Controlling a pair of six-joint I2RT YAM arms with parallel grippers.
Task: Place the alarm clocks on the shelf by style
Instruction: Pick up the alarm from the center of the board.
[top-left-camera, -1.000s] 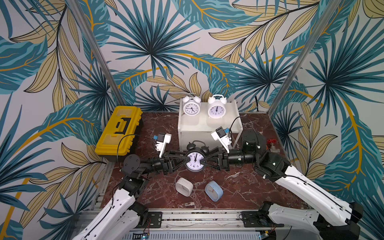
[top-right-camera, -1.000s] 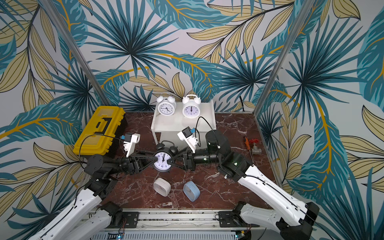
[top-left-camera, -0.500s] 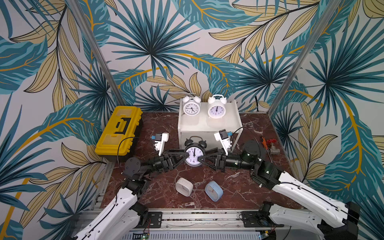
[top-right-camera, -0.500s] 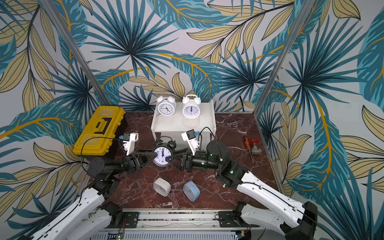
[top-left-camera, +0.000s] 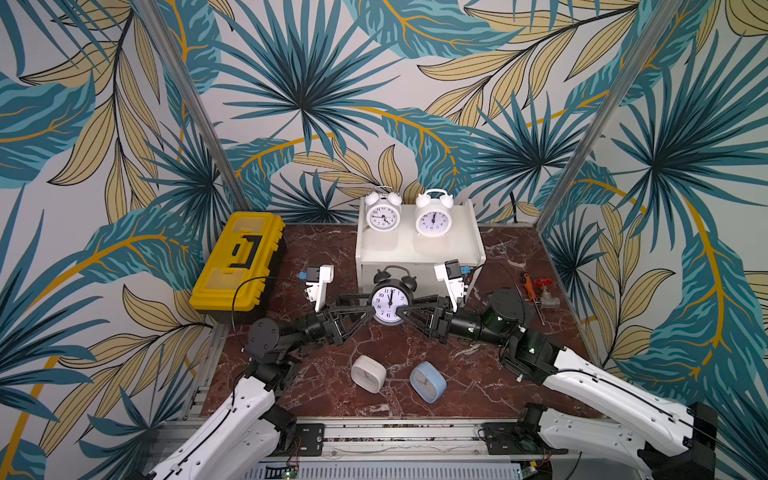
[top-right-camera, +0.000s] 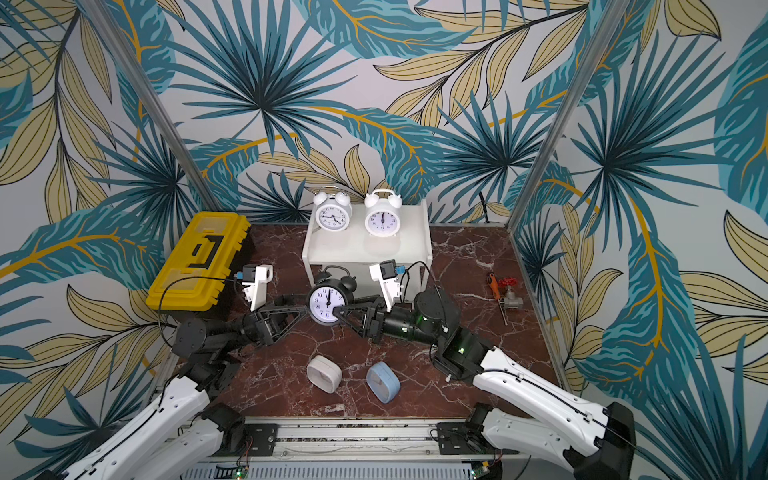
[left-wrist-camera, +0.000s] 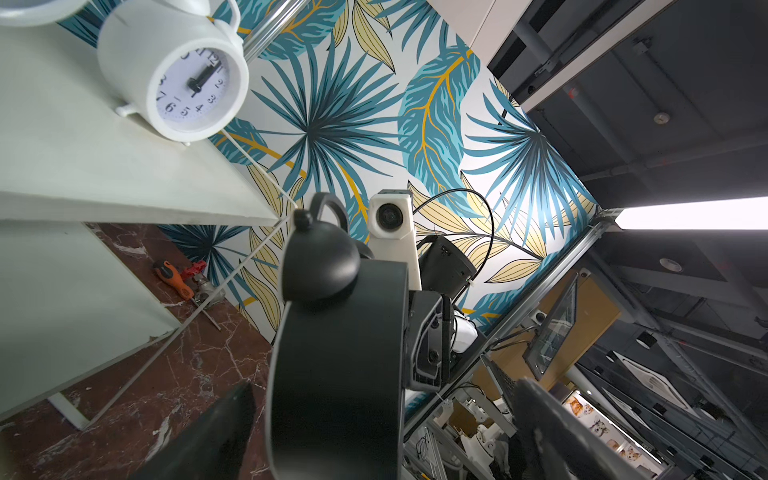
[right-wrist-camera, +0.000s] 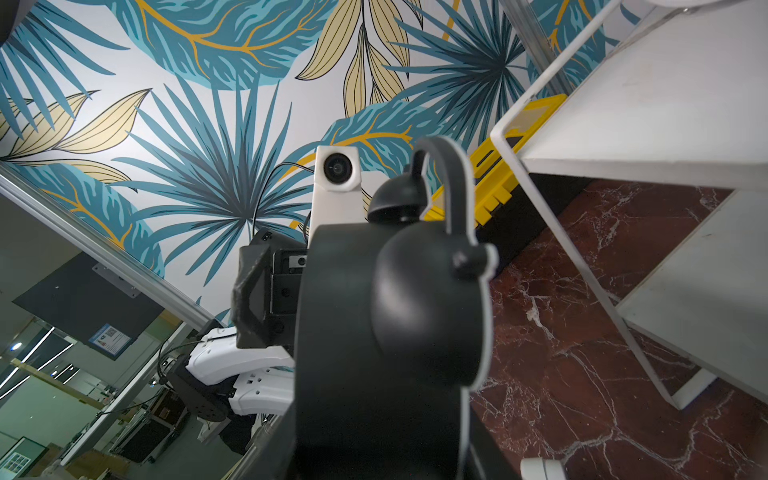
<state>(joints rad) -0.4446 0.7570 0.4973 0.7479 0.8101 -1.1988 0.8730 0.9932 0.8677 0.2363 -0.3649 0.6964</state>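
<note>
Top views both show right tool (top-left-camera: 404, 304) alone grasping black clock (top-left-camera: 388, 301) over tabletop (top-left-camera: 478, 374), just before front edge of shelf (top-left-camera: 415, 253); left tool (top-left-camera: 365, 304) released. We judge this side pinch may let it swivel or drop.

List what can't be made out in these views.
Contact of the right end effector: right wrist view, hidden behind the black clock.
Lower board of the shelf: both top views, mostly covered by the upper board and black clock.
Dials of the white square clock and blue clock: top views, too small to read.
Most of one white clock: left wrist view, cut by the frame edge.
</note>
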